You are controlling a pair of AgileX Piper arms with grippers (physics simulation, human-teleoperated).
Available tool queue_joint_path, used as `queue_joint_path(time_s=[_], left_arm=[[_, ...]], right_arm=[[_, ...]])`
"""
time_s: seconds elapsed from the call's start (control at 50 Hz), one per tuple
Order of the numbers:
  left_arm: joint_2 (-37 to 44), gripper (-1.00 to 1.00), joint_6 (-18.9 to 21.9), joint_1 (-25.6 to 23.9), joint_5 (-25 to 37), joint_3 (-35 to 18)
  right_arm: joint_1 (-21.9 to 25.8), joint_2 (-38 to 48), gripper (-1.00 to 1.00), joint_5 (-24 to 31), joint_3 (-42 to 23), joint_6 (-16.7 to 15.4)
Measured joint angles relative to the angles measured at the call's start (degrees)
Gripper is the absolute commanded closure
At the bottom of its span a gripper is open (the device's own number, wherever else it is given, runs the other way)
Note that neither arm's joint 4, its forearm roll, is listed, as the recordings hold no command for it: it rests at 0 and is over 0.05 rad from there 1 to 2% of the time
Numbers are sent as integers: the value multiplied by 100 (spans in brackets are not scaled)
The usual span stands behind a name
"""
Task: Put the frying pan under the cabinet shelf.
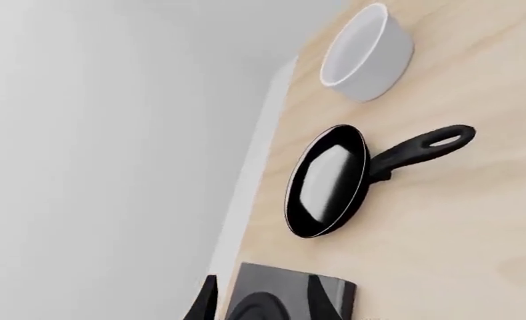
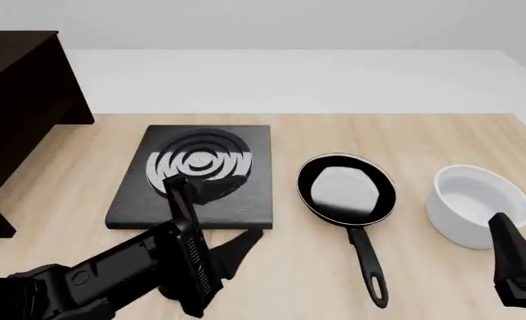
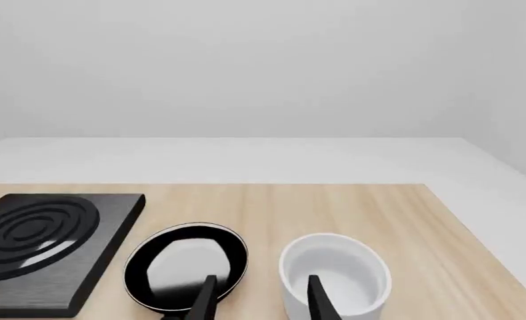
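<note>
The frying pan [image 2: 347, 189] lies flat on the wooden table to the right of centre, its long handle [image 2: 368, 265] pointing toward the near edge. It also shows in both wrist views [image 1: 327, 180] [image 3: 185, 267]. The cabinet shelf [image 2: 21, 107] is a dark brown box at the far left. My left gripper [image 2: 211, 220] hovers open over the near right corner of the stove plate, left of the pan and apart from it, holding nothing. My right gripper [image 2: 516, 260] is open and empty at the bottom right, just in front of the white bowl.
A flat black stove plate [image 2: 196, 175] with grey rings lies between the cabinet and the pan. A white round bowl [image 2: 476, 203] stands right of the pan, close to it. The table's right edge runs just past the bowl.
</note>
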Motion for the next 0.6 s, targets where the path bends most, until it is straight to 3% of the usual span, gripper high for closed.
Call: queue_joint_path(time_s=[0.6], left_arm=[[1293,-100,988,-597,-515,-309]], right_arm=[[0,0,-100,0,0,0]])
